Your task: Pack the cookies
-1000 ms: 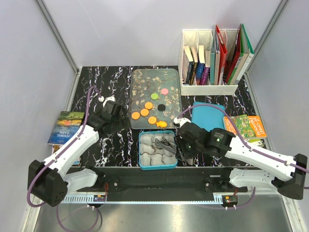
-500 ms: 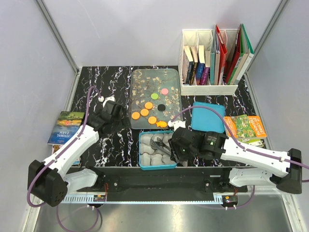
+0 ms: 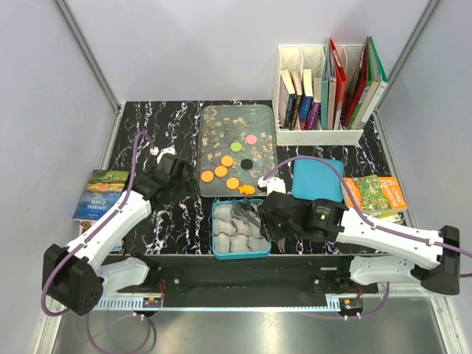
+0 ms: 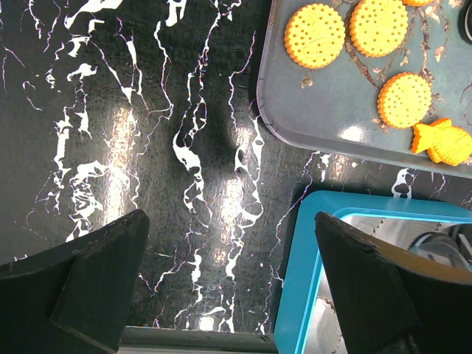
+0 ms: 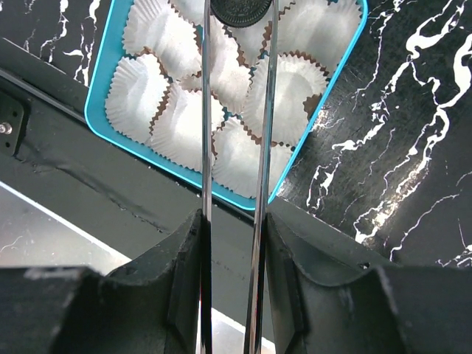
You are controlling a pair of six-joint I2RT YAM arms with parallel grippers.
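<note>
Right end effector (image 5: 232, 228) is clamped on a pair of metal tongs (image 5: 205, 110), its fingers pressing the two blades from either side. It hangs over the tin's right edge, and the tongs reach in over the tin (image 3: 218, 221). A black cookie (image 5: 240, 9) sits between the tong tips, above the paper cups (image 5: 169, 37) that fill the tin; the wrist view cuts it off, so contact with a cup cannot be told.

Left end effector (image 4: 230, 243) has its fingers spread wide and holds nothing. It hovers above the bare bench (image 4: 147, 110), just beyond the tin's left far corner.

Behind the tin lies a grey tray (image 3: 214, 118), its near edge close to the tin's far rim. On it rest the other cookies (image 3: 221, 171): several orange ones nearest the tin, one of them fish-shaped, then another black one, a green one and a pink one farther back.

A blue lid (image 3: 318, 181) lies to the right of the tin.
</note>
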